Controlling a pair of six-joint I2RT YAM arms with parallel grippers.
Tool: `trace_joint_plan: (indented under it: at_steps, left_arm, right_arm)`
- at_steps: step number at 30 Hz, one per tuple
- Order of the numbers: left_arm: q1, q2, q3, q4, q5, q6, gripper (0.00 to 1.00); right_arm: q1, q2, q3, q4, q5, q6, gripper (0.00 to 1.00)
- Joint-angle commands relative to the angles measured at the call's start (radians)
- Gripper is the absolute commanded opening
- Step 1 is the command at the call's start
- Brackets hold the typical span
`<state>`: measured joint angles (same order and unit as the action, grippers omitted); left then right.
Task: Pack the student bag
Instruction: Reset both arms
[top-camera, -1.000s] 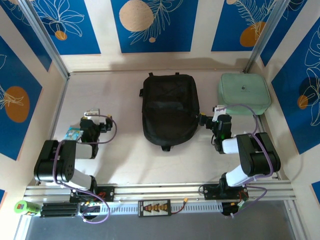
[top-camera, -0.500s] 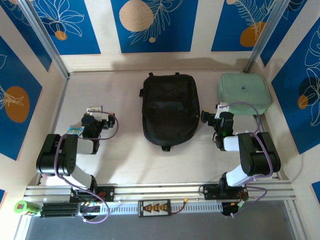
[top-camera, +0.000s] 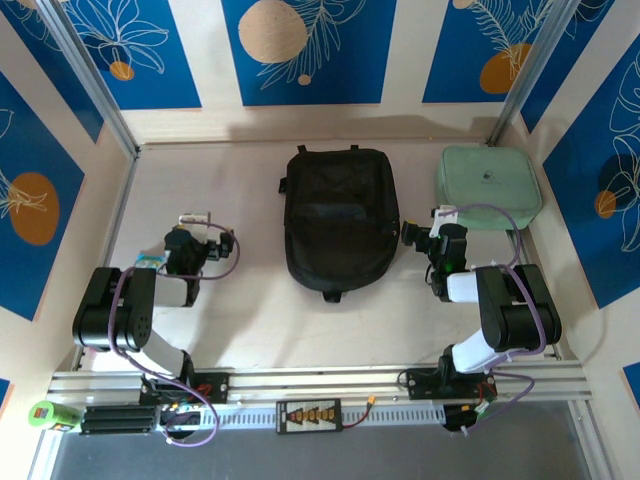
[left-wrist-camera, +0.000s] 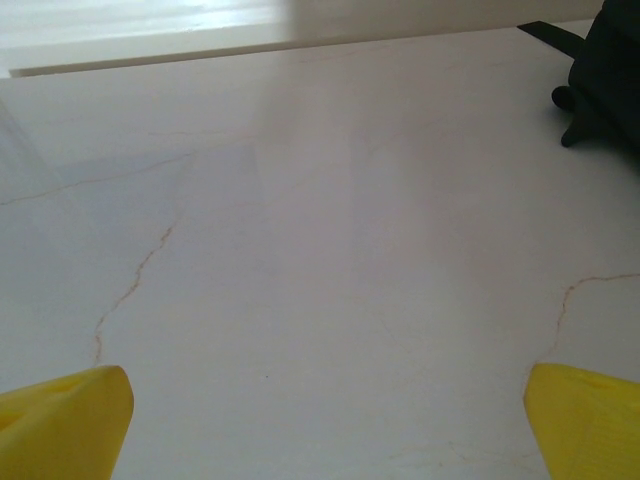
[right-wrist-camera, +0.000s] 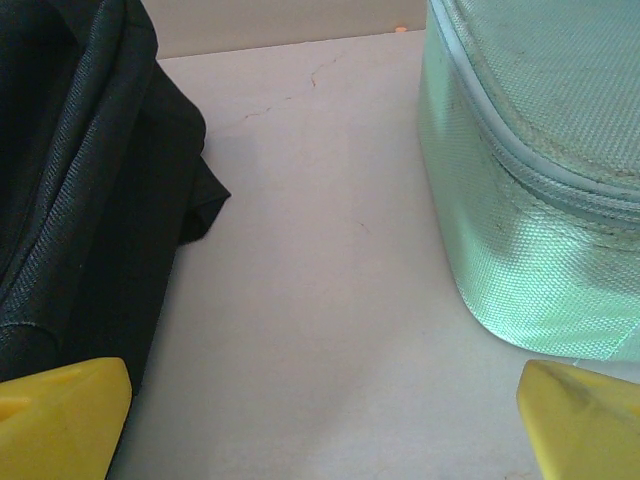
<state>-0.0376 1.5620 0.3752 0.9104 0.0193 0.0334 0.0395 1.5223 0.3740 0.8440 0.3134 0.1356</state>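
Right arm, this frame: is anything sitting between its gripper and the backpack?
Nothing visible. The open right gripper faces bare table, with the backpack just to its left and the green case on its right, off that path.

Bright, even overhead light; soft shadows; wrist views slightly soft.

No text, number or brand could be read, not on the student bag (top-camera: 338, 215) either. The pale green case (top-camera: 500, 195) carried one small dark mark on its lid, too small to make out.
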Motion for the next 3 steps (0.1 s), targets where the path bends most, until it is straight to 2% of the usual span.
trace_joint_plan:
  at_steps: [1,3]
  left_arm:
    - [-0.004,0.007,0.019,-0.008,0.022,0.008,1.00]
    - [0.001,0.006,0.013,0.004,0.033,0.005,1.00]
  right_arm:
    - [0.000,0.001,0.019,0.009,-0.003,0.007,0.99]
    - [0.001,0.001,0.017,0.012,-0.003,0.007,0.99]
